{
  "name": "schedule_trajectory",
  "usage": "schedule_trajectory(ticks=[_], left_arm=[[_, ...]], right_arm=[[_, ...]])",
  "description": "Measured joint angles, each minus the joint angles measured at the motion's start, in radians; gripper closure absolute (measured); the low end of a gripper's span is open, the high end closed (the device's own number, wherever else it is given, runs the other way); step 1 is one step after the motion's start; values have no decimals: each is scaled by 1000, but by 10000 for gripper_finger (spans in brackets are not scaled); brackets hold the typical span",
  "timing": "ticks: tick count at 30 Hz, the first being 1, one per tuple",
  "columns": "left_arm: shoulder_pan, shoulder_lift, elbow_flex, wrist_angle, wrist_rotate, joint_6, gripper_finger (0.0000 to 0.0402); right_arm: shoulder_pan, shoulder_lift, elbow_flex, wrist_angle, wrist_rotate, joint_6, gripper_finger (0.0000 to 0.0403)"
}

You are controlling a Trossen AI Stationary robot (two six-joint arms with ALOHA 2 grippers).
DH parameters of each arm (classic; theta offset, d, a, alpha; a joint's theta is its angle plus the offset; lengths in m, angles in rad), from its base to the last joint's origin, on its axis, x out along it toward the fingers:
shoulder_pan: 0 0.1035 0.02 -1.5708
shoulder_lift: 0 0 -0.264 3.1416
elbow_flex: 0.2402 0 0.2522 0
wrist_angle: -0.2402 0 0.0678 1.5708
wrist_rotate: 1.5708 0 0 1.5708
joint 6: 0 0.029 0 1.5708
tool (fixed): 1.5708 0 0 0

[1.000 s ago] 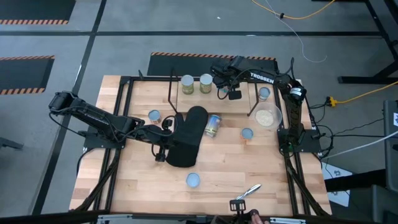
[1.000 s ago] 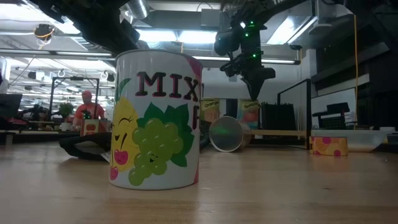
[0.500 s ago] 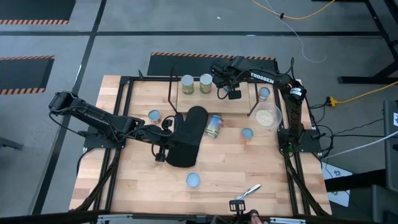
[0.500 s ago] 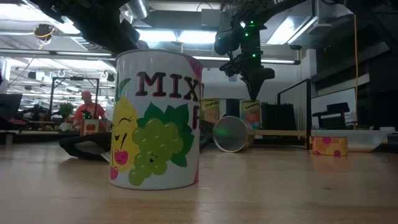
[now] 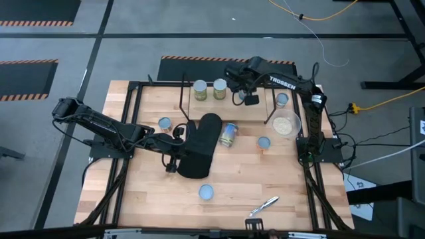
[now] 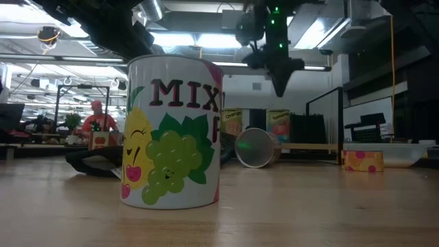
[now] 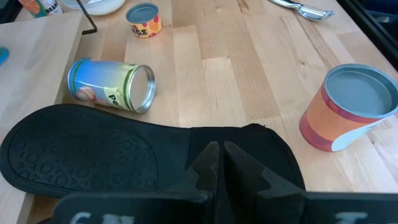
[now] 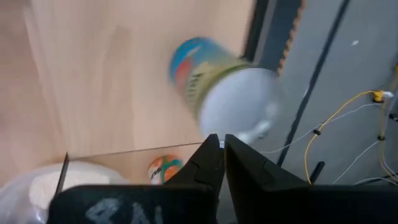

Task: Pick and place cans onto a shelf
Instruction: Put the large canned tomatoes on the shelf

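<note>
The shelf (image 5: 184, 99) of black rods stands at the table's far side with three cans (image 5: 200, 89) (image 5: 220, 89) on top. My right gripper (image 5: 243, 95) hangs shut above it, holding nothing (image 6: 280, 88). A blurred can (image 8: 224, 87) shows just past its fingertips. One can (image 5: 227, 133) lies on its side at mid-table, and others stand at the left (image 5: 165, 123), right (image 5: 263, 143), far right (image 5: 281, 99) and near side (image 5: 206, 192). My left gripper (image 7: 219, 154) is shut at the left edge of a black sole-like pad (image 5: 199, 146). My left gripper's shut fingers point slanting down over the black pad's near left part (image 7: 186, 146). I cannot tell whether they touch it.
A white bowl (image 5: 284, 125) sits beside the shelf's right rods. A silvery pen-like item (image 5: 264, 205) lies near the front edge. In the low view a big "MIX" can (image 6: 171, 130) stands close to the camera. Bare wood lies at the near left.
My right gripper has risen straight up from above the shelf, staying shut and holding nothing. Most of the rise came in the last half second.
</note>
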Motion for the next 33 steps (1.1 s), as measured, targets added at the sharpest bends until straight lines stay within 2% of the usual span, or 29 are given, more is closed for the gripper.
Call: schedule_trajectory(ticks=[4, 8, 13, 26, 33], left_arm=[[0, 0, 0, 0, 0, 0, 388], [0, 0, 0, 0, 0, 0, 388], [0, 0, 0, 0, 0, 0, 388], [0, 0, 0, 0, 0, 1, 388], [0, 0, 0, 0, 0, 1, 388]], right_arm=[[-5, -2, 82, 12, -5, 4, 372], [-44, -2, 97, 27, -94, 30, 372], [-97, -2, 47, 42, -189, 50, 372], [-137, -1, -134, 187, -197, 47, 372], [-138, -5, -147, 271, -300, 48, 372]])
